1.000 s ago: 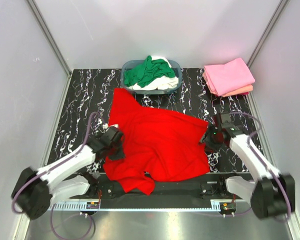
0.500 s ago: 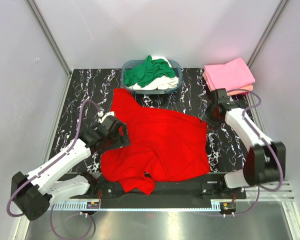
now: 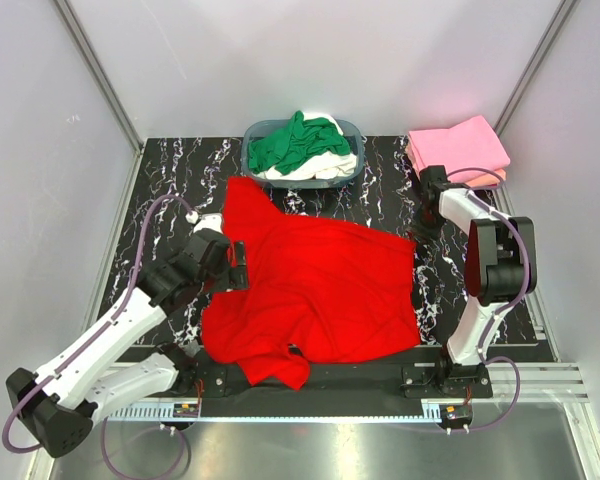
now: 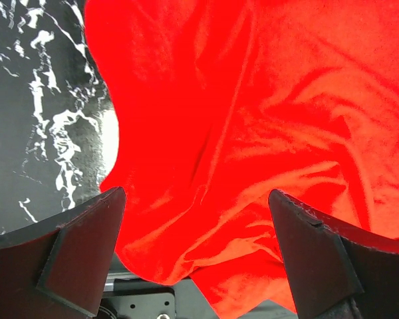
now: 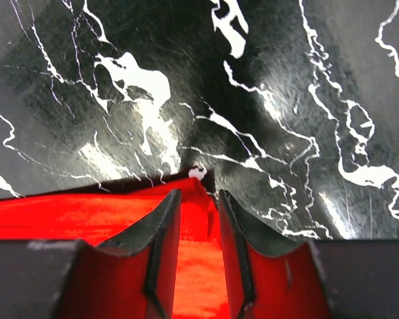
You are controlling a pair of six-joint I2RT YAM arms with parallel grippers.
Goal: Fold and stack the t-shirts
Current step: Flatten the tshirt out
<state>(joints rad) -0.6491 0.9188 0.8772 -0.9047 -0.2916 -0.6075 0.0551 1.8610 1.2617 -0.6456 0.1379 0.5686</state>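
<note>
Left claw (image 4: 194,199) wide, red shirt (image 4: 253,133) spread under it on worktop (image 4: 40,100). Right wrist only: right claw (image 5: 198,194) narrow around shirt corner, white tag (image 5: 197,171) unreadable, grip unclear. Top only: basket (image 3: 250,150), pink stack (image 3: 458,150) beyond right claw.

- Nothing can be read on the red t-shirt (image 3: 320,290) or the counter (image 3: 170,190).
- The white strip (image 3: 310,413) at the near edge bears fine marks, too small to read.
</note>
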